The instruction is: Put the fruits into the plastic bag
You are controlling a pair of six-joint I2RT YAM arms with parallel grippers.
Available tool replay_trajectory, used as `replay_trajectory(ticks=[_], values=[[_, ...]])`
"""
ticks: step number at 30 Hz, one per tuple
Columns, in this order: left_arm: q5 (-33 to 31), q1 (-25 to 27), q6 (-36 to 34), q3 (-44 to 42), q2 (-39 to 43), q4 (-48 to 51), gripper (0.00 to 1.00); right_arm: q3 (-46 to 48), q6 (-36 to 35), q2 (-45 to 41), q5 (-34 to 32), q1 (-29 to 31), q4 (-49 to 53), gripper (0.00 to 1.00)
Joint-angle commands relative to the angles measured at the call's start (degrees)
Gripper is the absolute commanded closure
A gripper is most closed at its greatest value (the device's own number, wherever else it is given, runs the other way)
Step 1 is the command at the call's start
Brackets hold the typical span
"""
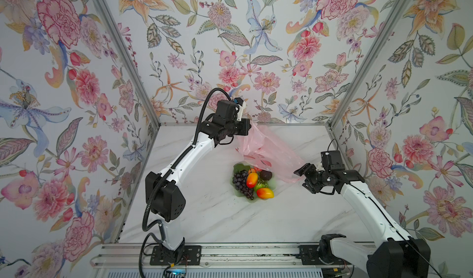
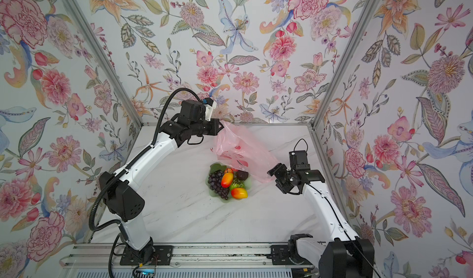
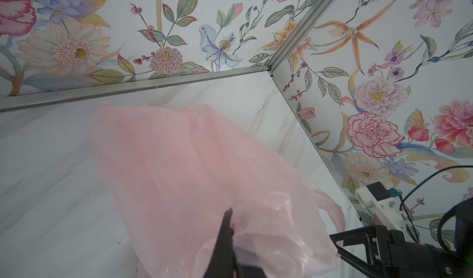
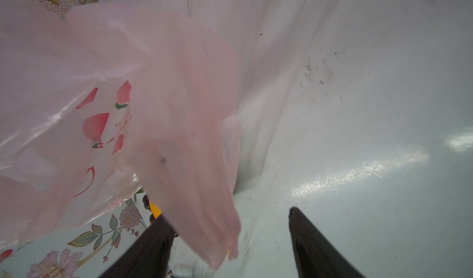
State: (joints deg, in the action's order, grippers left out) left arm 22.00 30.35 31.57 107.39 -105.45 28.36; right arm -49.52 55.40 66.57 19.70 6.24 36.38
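Observation:
My left gripper (image 1: 249, 127) (image 2: 221, 127) (image 3: 231, 214) is shut on the plastic bag (image 1: 266, 148) (image 2: 238, 146) (image 3: 192, 161) (image 4: 128, 84) and holds its top edge up near the back wall. The pale pink bag slopes down to the right over the dish's far edge. The fruits lie in the dish in both top views: a grape bunch (image 1: 240, 183), two mangoes (image 1: 252, 180) (image 1: 265, 193), a green fruit (image 1: 260, 185) and a dark brown one (image 1: 265, 175). My right gripper (image 1: 300, 180) (image 2: 272, 180) (image 4: 227, 214) is open at the bag's low corner. A loose flap hangs between its fingers, unclamped.
The pale green scalloped dish (image 1: 236, 192) (image 2: 209, 191) sits mid-table on the white marble top (image 1: 217, 212). Floral walls with aluminium posts (image 1: 368, 56) close in the left, back and right. A metal rail (image 1: 243, 253) with both arm bases runs along the front edge.

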Motion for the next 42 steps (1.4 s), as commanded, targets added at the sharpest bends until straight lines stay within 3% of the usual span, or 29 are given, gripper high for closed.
replay_trajectory(ticks=[1, 3, 5, 6, 9, 11, 13, 16, 18, 20, 22, 24, 26, 29, 31, 33, 36, 38, 40, 42], values=[[-1.38, 0.34, 0.67, -0.74, 1.92, 0.59, 1.00, 1.97, 0.11, 1.60, -2.10, 0.00, -7.85, 0.47], [-1.60, 0.23, 0.47, -0.70, 1.83, 1.06, 1.00, 1.28, -1.17, 2.37, -3.68, 0.00, -9.64, 0.64], [-2.38, 0.15, -0.05, -0.37, 1.69, 1.79, 1.00, -0.93, -3.74, 3.48, -5.89, 0.00, -10.58, 0.91], [-2.80, -0.13, -0.31, 0.01, 1.42, 2.50, 1.00, -2.30, -5.10, 4.14, -6.33, 0.07, -11.51, 1.00], [-4.60, -3.17, -0.09, 4.83, -1.68, 8.25, 1.00, -13.66, -10.34, 9.63, -8.71, 1.86, -11.77, 1.00], [-4.70, -7.01, 1.53, 13.13, -6.05, 11.87, 1.00, -26.89, -15.04, 16.05, -10.74, 3.88, -11.33, 1.00], [-5.37, -10.07, 3.33, 27.23, -11.16, 13.83, 1.00, -40.86, -18.79, 22.28, -11.91, 5.52, -11.18, 1.00], [-5.02, -13.66, 8.79, 55.75, -21.30, 14.78, 1.00, -63.89, -26.66, 30.66, -14.39, 8.26, -9.81, 1.00], [-4.04, -15.33, 12.74, 61.87, -22.54, 7.88, 1.00, -78.05, -32.83, 35.17, -15.79, 10.67, -8.35, 1.00], [-4.21, -15.11, 10.44, 55.23, -16.97, -2.82, 1.00, -88.62, -39.59, 37.43, -16.24, 13.77, -8.62, 1.00], [-3.64, -13.47, 5.94, 42.99, -7.19, -14.96, 1.00, -91.10, -46.66, 35.60, -15.95, 17.30, -11.67, 1.00], [-5.15, -11.55, 2.46, 27.80, 2.98, -28.09, 1.00, -85.46, -53.46, 30.07, -16.34, 21.57, -18.94, 1.00], [-6.70, -10.14, 0.41, 13.22, 11.77, -41.88, 1.00, -73.38, -58.78, 22.06, -17.40, 25.80, -30.97, 1.00], [-5.65, -8.34, -3.86, 5.12, 19.09, -46.92, 1.00, -58.96, -61.81, 14.08, -18.67, 28.56, -41.81, 1.00], [-5.05, -7.36, -6.23, -0.04, 22.00, -43.80, 1.00, -53.27, -61.19, 11.66, -19.04, 28.25, -39.88, 1.00], [-6.83, -6.95, -6.45, -12.97, 26.08, -42.60, 1.00, -42.22, -59.41, 9.91, -19.19, 27.79, -37.61, 1.00], [-18.44, -7.70, 0.21, -38.23, 29.97, -39.61, 1.00, -23.02, -47.28, 12.98, -20.24, 24.78, -32.28, 1.00], [-16.26, -11.38, 8.99, -46.82, 26.46, -31.23, 1.00, -20.17, -37.04, 18.03, -15.13, 21.68, -24.92, 1.00], [-11.13, -13.26, 11.60, -52.41, 24.60, -31.96, 1.00, -20.24, -34.66, 19.94, -13.20, 21.10, -25.25, 1.00], [-10.85, -13.91, 12.46, -52.51, 25.75, -32.96, 1.00, -22.65, -35.22, 19.30, -14.27, 21.20, -28.56, 1.00]])
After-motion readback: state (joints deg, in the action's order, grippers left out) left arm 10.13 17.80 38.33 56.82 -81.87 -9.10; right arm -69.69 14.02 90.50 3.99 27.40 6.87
